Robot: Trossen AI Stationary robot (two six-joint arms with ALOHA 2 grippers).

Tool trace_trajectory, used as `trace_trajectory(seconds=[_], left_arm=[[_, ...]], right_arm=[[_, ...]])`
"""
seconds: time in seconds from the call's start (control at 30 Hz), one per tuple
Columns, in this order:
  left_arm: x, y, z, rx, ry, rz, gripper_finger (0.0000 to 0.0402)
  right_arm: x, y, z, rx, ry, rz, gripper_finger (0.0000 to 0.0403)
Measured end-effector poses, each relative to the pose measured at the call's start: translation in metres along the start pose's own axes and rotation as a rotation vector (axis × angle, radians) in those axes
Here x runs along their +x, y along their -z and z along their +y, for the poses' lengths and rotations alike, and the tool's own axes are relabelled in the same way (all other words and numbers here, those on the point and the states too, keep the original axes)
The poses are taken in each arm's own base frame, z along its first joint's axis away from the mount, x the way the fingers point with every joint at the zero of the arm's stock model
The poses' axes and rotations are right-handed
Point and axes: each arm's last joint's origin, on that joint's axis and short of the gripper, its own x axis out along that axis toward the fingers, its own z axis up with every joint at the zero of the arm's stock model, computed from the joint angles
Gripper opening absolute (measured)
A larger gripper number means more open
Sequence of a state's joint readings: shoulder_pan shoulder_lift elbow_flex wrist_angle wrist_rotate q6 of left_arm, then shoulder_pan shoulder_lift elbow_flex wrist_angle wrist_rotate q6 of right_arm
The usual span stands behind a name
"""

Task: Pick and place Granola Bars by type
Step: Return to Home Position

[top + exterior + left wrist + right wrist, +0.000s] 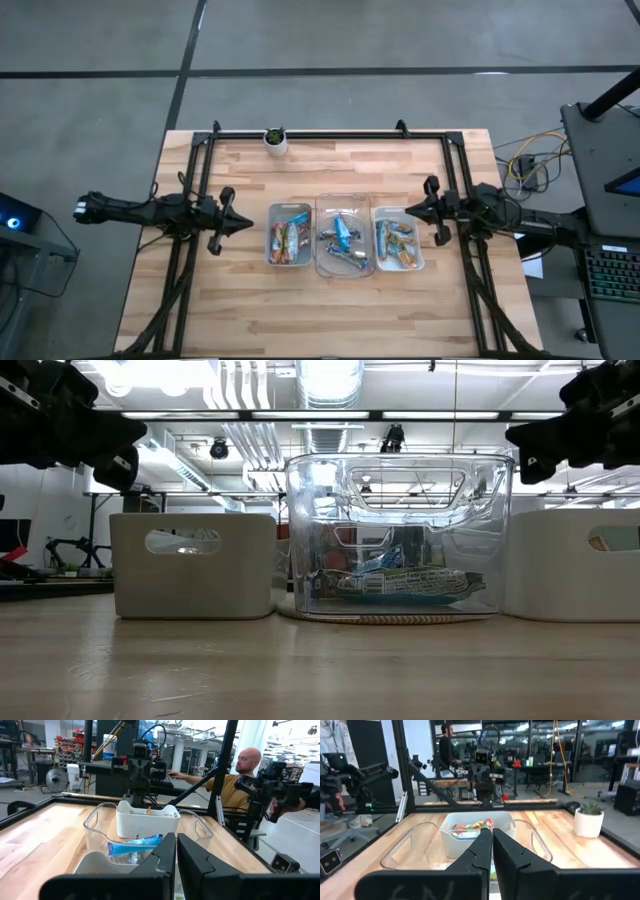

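Three trays stand in a row mid-table. The left white tray holds brown-orange granola bars. The middle clear tray holds blue bars. The right white tray holds blue and tan bars. My left gripper hangs shut and empty above the table, left of the trays. My right gripper hangs shut and empty, right of the trays. Each shows shut in its own wrist view, left and right.
A small white pot with a green plant stands at the far edge. A black frame runs round the table's far and side edges. A seated person shows beyond the right side, and another person stands off in the room beyond the table.
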State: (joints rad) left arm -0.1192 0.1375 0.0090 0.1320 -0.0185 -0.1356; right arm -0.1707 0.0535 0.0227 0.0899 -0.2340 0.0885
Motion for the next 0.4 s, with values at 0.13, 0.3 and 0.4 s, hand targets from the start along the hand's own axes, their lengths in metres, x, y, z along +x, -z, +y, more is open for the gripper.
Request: trace_trajectory(seconds=[0.13,0.3,0.4], left_arm=[[0.0000,-0.0004,0.0000,0.000,0.000,-0.002,0.0000],[0.0000,-0.0012,-0.0001,-0.004,0.000,-0.008,0.0000],[0.0000,-0.0010,0.0000,-0.026,-0.003,-0.007,0.0000]], right_arm=[[0.0000,-0.0003,0.0000,-0.026,-0.001,-0.004,0.0009],[0.0000,-0.0001,0.0000,-0.057,0.000,-0.003,0.0009],[0.0000,0.0000,-0.0004,-0.072,0.015,-0.002,0.0009]])
